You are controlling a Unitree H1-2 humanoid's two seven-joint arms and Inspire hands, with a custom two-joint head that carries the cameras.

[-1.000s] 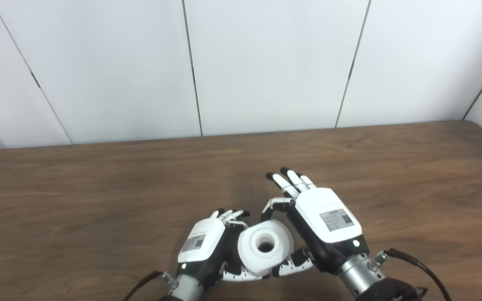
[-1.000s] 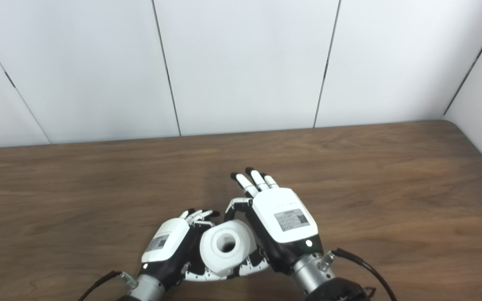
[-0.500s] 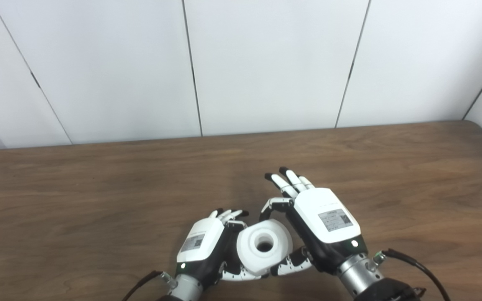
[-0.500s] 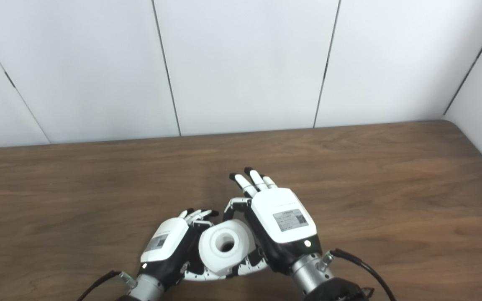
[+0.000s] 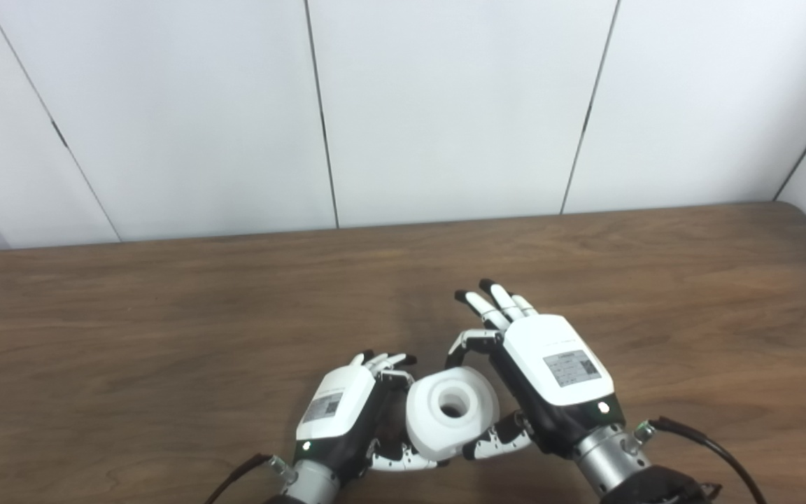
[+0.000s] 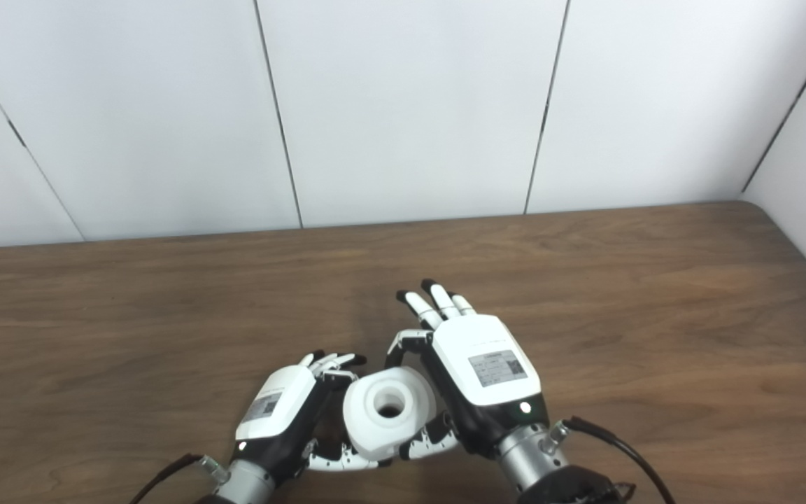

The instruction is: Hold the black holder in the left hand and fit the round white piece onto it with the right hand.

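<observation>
your right hand (image 5: 550, 371) holds the round white piece (image 5: 452, 411), pinched between a curled finger (image 5: 469, 343) at the piece's far edge and the thumb (image 5: 497, 442) at its near edge; the rest of that hand's fingers stick out straight, away from the piece. the white piece sits low over the bench (image 5: 165, 336), near the bench's front edge, with its centre hole facing up toward you.

your left hand (image 5: 343, 413) is just to the left of the white piece, its back turned up and its fingers curled in toward the piece. its thumb (image 5: 403, 460) reaches under the piece's near left edge. the black holder is not something you can pick out in either view: the space between the left palm and the white piece is dark, and you cannot tell holder from the hand's own black parts. so you cannot tell whether the left hand is gripping anything or only curled.

the left eye view shows the dark gap to the left of the white piece a little wider, and a grey strip at the wall's far left edge. the right eye view (image 6: 389, 413) shows more of the right-hand wall beside the bench's right corner. behind the bench stands a white panelled wall (image 6: 403, 105).
</observation>
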